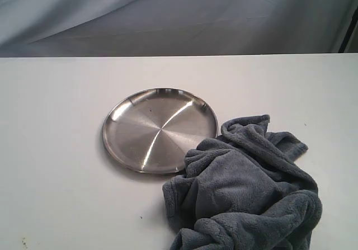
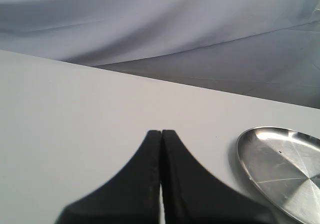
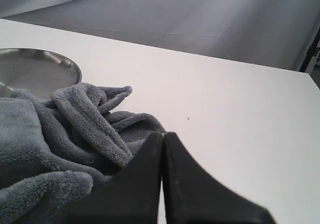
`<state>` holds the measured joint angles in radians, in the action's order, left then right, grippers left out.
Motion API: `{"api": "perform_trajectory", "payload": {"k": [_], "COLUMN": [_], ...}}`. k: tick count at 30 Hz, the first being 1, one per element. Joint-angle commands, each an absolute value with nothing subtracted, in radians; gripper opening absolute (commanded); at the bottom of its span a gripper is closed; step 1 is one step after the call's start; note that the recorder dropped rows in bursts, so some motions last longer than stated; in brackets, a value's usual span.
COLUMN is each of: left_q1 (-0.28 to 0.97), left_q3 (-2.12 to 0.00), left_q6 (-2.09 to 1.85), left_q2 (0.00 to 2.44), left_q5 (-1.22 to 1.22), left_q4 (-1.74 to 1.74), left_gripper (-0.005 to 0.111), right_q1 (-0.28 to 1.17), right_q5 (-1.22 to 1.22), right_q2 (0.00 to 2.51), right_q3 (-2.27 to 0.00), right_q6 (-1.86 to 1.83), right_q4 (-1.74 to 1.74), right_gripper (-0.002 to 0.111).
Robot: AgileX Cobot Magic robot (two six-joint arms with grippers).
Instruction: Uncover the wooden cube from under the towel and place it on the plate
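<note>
Ext view: plate (image 1: pixel 120 118) sits empty mid-tabletop (image 1: pixel 50 93), and the towel (image 1: pixel 246 188) lies bunched to its right and nearer the cam, with one fold lapping the plate's rim. We see no cube anywhere; we judge it's under that heap, but which fold hides it we can't tell. Neither arm shows here. Left wrist view: left hand (image 2: pixel 161 134) has its fingers pressed together w/ nothing between them, above bare tabletop, plate (image 2: pixel 280 169) off to one side and no towel in sight. So it's poorly placed for the uncover step. Right wrist view: right hand (image 3: pixel 162 136) is likewise closed tight and empty, hovering just beside the towel's (image 3: pixel 60 134) near folds, plate (image 3: pixel 40 68) beyond them. So we'd give the uncovering to the right arm: spread the fingers wide first, since the pile is thick and soft, then come down on a raised outer ridge, not the middle, so we don't pinch the cube thru the cloth. Lift up before pulling, and pull away from the plate, else the lapped fold may drag the plate or the cube gets carried along. Go slow; plush cloth slips, so bite deep. Keep the left hand free for the cube pick, approx. once it shows.
</note>
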<state>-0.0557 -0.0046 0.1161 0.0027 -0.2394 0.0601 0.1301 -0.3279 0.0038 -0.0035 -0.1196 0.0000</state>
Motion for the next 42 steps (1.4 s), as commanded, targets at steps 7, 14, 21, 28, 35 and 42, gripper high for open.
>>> {"api": "perform_trajectory", "payload": {"k": [7,14,21,28,35,42], "left_q1": [-0.048,-0.048,-0.048,-0.048,-0.048,-0.048], "left_q3": [0.0,0.0,0.0,0.0,0.0,0.0], "left_q6": [0.12,0.12,0.12,0.12,0.12,0.12], "left_q2": [0.0,0.0,0.0,0.0,0.0,0.0], "left_q5": [-0.232,-0.232,-0.232,-0.232,-0.232,-0.232], "left_q4": [0.065,0.065,0.065,0.065,0.065,0.065], "left_gripper": [0.0,0.0,0.0,0.0,0.0,0.0], "right_q1": [0.133,0.133,0.133,0.133,0.133,0.133], "right_q5": [-0.319,-0.319,-0.319,-0.319,-0.251,-0.249], "right_q2": [0.0,0.0,0.0,0.0,0.0,0.0], "right_q3": [0.0,0.0,0.0,0.0,0.0,0.0], "right_q6": [-0.119,-0.119,-0.119,-0.127,-0.129,-0.126], "right_q4": [0.005,0.005,0.005,-0.009,-0.07,-0.07], "right_gripper": [0.0,0.0,0.0,0.0,0.0,0.0]}}
